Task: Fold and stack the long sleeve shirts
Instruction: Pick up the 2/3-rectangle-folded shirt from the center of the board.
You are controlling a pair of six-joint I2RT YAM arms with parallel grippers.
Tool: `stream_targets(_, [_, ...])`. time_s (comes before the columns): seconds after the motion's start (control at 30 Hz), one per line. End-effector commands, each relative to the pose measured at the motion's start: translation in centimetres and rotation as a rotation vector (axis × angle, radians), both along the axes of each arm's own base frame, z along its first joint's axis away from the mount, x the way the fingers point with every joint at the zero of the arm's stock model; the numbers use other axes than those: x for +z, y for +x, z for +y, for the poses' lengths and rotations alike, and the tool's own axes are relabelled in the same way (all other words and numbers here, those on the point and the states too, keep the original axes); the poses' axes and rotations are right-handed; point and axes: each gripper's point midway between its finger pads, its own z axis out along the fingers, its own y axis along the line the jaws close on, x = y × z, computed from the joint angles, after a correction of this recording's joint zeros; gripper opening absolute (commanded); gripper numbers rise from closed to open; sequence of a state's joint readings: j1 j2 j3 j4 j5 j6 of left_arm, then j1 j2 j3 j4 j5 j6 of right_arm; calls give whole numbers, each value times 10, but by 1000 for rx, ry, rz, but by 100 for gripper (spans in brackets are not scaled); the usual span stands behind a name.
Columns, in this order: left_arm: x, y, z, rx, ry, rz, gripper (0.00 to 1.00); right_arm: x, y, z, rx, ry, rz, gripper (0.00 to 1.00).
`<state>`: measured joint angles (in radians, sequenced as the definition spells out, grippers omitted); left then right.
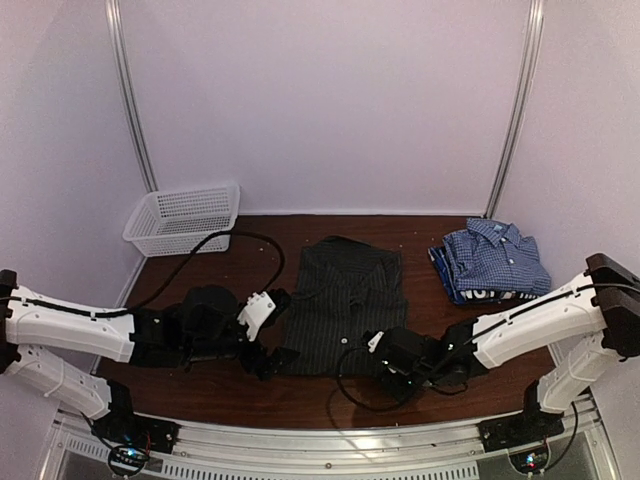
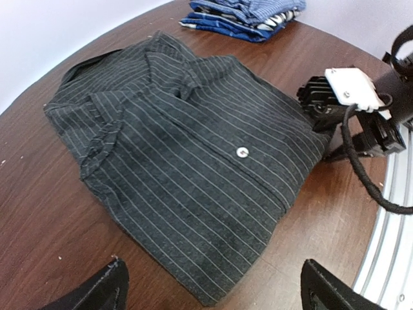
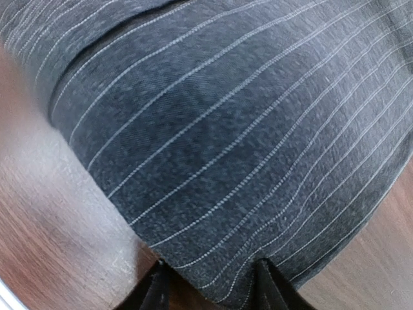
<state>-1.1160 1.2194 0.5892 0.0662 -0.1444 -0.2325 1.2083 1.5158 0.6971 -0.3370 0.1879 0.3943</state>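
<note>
One folded pinstriped shirt (image 1: 345, 305), left claw (image 2: 216, 287) agape, right claw (image 3: 210, 289) astride hem (image 3: 213, 268) (grip unclear).

Matt cloth shirt (image 2: 193, 161), smooth wood table (image 2: 39, 213)

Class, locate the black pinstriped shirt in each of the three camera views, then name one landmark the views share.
Top external: the black pinstriped shirt lies at the centre of the brown table.
Left wrist: the shirt fills the middle.
Right wrist: the shirt, close up, fills most of the frame.
Shared landmark: the brown table beneath it, in all three.
</note>
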Motion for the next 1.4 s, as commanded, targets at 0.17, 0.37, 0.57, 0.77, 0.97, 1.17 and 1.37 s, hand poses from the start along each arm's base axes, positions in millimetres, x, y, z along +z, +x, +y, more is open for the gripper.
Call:
stream_targets(0.17, [0,-25,-24,-279,-10,-106,92,-5,-11,6,28,-58,-22,0])
stream_targets(0.37, [-31,-26,-21,-347,114,-151,93,1,-34,16,89,5,52,0])
stream_targets(0.57, [-61,-29,-16,-391,199,-154,96,17,-55,19,120,102,147,0])
stream_targets(0.77, [-81,-36,-20,-437,252,-175,96,32,-71,24,129,189,235,0])
stream_targets(0.97, [-95,-36,-22,-456,291,-186,90,49,-75,26,131,257,262,0])
stream_targets(1.17, [-100,-30,-21,-429,313,-201,75,60,-74,22,135,294,280,0])
stream_targets(1.37, [-100,-20,-23,-389,325,-226,51,62,-71,14,124,318,296,0])
